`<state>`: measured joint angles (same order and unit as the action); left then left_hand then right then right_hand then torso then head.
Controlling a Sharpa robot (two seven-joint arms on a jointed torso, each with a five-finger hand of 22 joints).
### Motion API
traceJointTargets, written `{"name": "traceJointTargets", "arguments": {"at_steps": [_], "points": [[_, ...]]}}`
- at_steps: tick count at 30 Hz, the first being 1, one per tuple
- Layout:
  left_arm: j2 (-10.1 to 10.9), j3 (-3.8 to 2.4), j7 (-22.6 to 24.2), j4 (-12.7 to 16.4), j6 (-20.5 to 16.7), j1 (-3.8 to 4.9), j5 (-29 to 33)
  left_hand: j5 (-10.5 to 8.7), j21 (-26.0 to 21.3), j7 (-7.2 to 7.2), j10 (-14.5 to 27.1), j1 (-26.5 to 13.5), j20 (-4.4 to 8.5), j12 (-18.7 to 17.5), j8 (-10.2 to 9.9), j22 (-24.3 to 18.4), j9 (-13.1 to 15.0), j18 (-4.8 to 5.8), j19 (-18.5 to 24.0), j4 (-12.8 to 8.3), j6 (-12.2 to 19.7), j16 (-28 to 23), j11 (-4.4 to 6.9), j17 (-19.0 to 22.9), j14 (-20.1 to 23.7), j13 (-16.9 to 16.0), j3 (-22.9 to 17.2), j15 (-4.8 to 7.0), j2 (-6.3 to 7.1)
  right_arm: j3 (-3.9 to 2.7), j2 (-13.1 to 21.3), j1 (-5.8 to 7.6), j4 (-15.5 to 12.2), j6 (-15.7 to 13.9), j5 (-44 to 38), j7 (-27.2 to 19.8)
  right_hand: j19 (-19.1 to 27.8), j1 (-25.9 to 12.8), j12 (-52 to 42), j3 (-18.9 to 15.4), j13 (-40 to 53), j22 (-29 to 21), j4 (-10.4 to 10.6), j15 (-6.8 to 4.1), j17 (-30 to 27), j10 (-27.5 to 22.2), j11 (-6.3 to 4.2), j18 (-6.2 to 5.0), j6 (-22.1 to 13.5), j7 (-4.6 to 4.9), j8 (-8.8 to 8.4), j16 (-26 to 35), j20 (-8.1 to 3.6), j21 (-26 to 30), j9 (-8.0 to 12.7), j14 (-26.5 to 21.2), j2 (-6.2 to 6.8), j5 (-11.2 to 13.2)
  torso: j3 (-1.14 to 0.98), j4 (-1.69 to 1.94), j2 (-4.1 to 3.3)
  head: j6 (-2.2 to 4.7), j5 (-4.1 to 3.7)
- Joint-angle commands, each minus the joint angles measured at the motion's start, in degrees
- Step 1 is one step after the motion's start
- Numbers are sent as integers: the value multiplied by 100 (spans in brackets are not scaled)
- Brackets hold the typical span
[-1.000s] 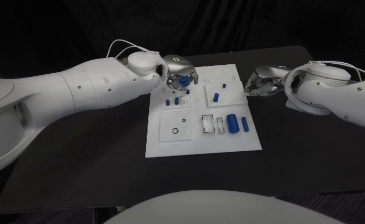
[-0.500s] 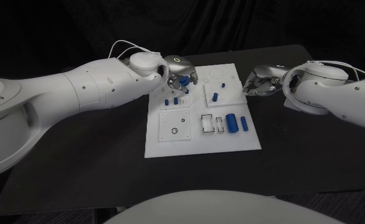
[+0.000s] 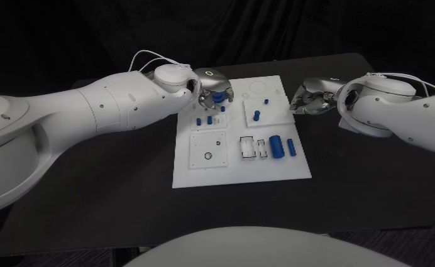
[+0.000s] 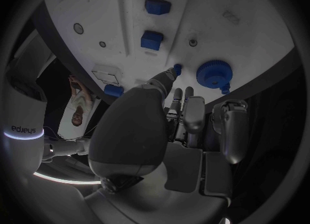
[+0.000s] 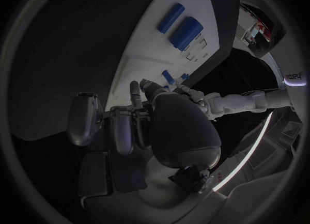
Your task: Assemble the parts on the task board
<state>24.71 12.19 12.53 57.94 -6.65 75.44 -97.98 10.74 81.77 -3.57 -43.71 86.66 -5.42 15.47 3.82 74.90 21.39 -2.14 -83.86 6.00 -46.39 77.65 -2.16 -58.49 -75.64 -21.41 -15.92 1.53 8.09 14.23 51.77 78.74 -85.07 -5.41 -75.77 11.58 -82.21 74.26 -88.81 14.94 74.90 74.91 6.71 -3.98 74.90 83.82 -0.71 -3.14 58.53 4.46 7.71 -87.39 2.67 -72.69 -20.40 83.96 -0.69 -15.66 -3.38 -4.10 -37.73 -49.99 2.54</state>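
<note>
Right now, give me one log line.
left hand: over task board, at blue knob | right hand: beside board, curled, holding nothing

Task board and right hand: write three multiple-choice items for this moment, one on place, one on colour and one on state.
1. Where is the right hand?
A. Over the board's middle
B. Beside the task board's right edge, over the table
C. At the table's near edge
2. What colour are the parts?
A. Blue
B. Grey
C. Red
3. How are the two large cylinders placed?
A. Standing upright
B. Held in the right hand
C. Lying on the board

B: the head view shows it just off the board.
A: both views show blue pieces.
C: they lie side by side.
</note>
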Motion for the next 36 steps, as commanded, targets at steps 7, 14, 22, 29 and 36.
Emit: {"name": "traceJointTargets", "arguments": {"at_steps": [7, 14, 22, 29, 36], "points": [[-9, -5, 31, -34, 62, -63, -32, -38, -38, -6, -77, -62, 27, -35, 2, 1207, -41, -15, 0, 11, -47, -24, 0, 8, 29, 26, 31, 8, -38, -4, 6, -22, -4, -89, 11, -22, 17, 6, 33, 0, 1346, 955, -29, 24, 1242, 450, 40, -80, 35, 4, 13, 31, 1, 20, -6, 504, 4, 0, 0, 32, 12, -1, -50], [-14, -5, 66, -57, 0, -109, -32, -7, -47, -16, -165, -45, 28, -41, 17, 1206, -82, -16, 3, -8, -123, -33, 12, 24, 40, 46, 11, 15, -62, -4, 3, -24, -5, -83, 11, -17, 17, 6, 33, 0, 1346, 955, -29, 24, 1242, 450, 40, -80, 35, 4, 13, 31, 1, 20, -6, 504, 4, 0, 1, 19, 5, -1, -54], [-31, -5, 125, -77, -123, -159, -32, 69, -18, 26, -395, -8, 34, -46, 37, 1219, -160, -7, -26, -29, -282, 0, 33, -40, -3, 87, -96, 27, -111, -4, -9, -25, -4, -75, 11, -13, 17, 6, 33, 0, 1346, 955, -29, 24, 1242, 450, 40, -80, 35, 4, 13, 31, 1, 20, -6, 504, 4, 0, -3, 7, 1, -1, -48], [-46, -5, 182, -103, -235, -193, -32, 102, 3, 73, -572, 11, 42, -72, 45, 1227, -214, -1, -47, -37, -410, 17, 68, -69, -30, 136, -202, 51, -119, -4, -6, -26, -4, -69, 11, -7, 20, 7, 40, 4, 1338, 952, -42, 27, 1235, 442, 45, -83, 38, 6, 10, 39, 2, 38, -9, 502, 3, -1, -5, 8, 0, -1, -42], [-91, -5, 237, -171, -376, -228, -32, 119, 8, 113, -729, 30, 49, -100, 53, 1229, -253, 1, -54, -44, -519, 23, 84, -79, -44, 181, -304, 70, -133, -4, -9, -27, -7, -62, 11, -4, 20, 7, 40, 4, 1338, 952, -42, 27, 1235, 442, 45, -83, 38, 6, 10, 39, 2, 38, -9, 502, 3, -1, -4, 5, 3, -1, -43]]}}
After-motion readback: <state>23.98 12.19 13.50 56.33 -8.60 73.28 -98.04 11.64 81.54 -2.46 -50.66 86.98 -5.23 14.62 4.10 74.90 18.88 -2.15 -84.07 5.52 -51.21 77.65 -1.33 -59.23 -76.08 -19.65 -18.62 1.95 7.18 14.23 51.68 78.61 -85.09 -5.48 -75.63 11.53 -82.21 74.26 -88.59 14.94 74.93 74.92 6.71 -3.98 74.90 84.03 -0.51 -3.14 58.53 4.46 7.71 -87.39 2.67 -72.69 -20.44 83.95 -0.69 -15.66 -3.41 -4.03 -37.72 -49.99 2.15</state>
